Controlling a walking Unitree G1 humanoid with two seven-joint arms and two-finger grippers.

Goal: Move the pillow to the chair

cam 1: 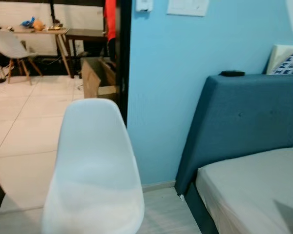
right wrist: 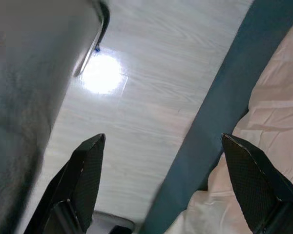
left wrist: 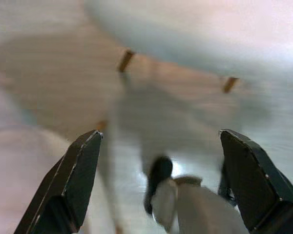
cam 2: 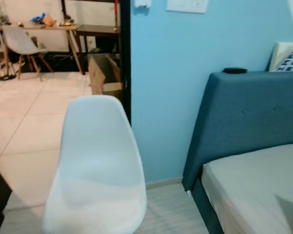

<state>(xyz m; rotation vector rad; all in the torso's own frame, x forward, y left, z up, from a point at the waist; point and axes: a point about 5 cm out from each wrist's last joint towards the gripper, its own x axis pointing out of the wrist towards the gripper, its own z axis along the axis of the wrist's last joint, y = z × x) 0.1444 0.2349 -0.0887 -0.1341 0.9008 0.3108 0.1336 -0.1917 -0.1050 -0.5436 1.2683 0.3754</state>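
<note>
A white chair point(cam 1: 95, 170) stands at six o'clock, the pillow point(cam 1: 285, 60) at two o'clock behind the bed's blue headboard point(cam 1: 244, 117). Both the left tool point(left wrist: 158, 183) and the right tool point(right wrist: 161, 183) are spread, gripping nothing, above the floor point(right wrist: 136, 97).

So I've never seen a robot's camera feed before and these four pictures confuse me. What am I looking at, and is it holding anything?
The two upper pictures come from the two eyes of a humanoid robot's head, looking forward and down. Right before it stands a white chair; to its right are a blue headboard and a mattress, with a patterned pillow behind the headboard.

The lower pictures come from cameras on its wrists, each looking along that gripper's two black fingers. The left gripper hangs open over the floor near the chair's wooden legs. The right gripper hangs open over the floor beside the bed. Neither holds anything.
</note>
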